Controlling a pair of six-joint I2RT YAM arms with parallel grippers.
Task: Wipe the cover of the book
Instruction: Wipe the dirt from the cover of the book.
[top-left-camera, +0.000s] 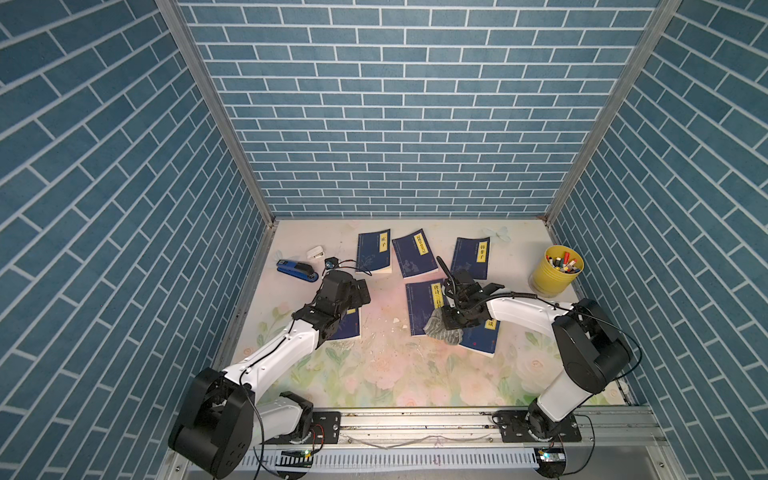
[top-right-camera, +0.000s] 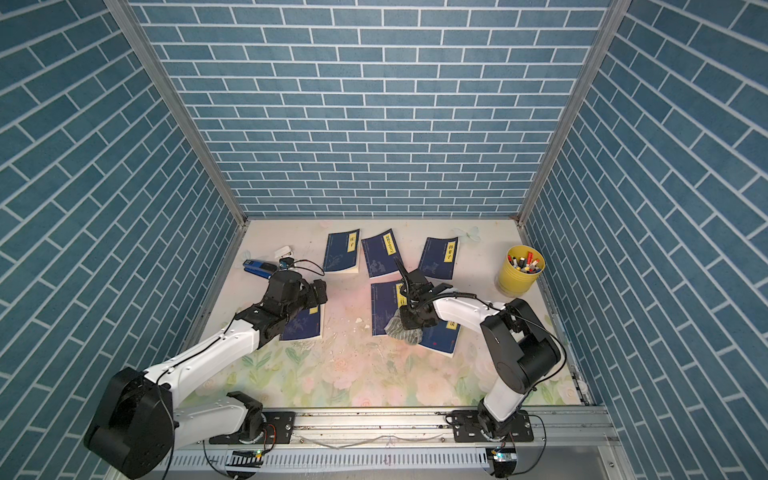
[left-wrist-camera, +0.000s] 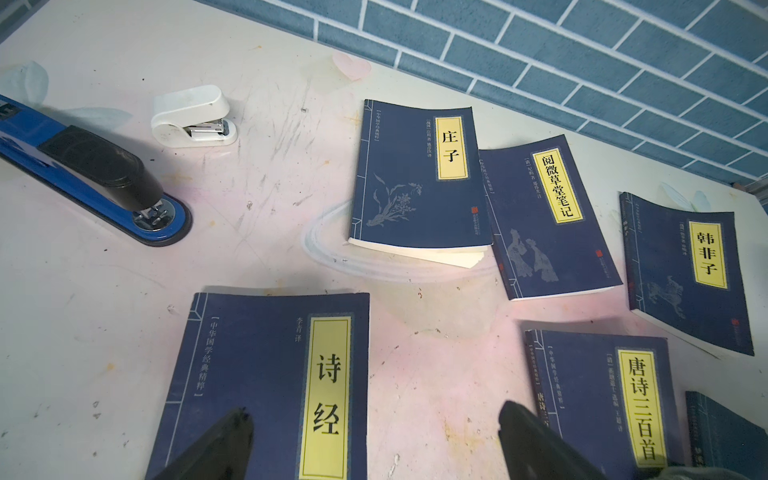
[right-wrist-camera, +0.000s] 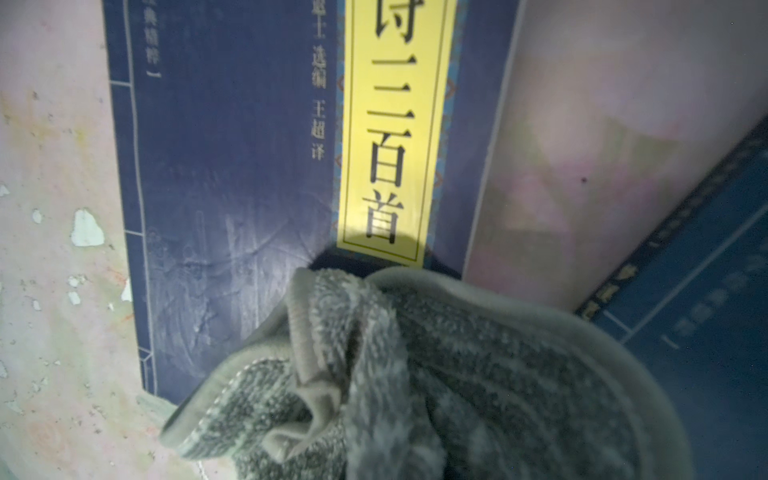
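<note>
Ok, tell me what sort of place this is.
Probably a robot test booth dressed as a study desk: brick-print walls, two arms mounted on a rail, and a floral table strewn with books, staplers and a pen cup.

lab test booth, brick-print walls (top-left-camera: 395, 104), mounting rail (top-left-camera: 415, 424)

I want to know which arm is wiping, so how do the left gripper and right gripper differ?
The left gripper is open and empty; the right gripper is shut on the grey cloth. The left gripper hangs partly over the 诗经 book; the right gripper has the cloth on the near end of the 唐诗三百首 book. Both are black, over dark blue books.
</note>
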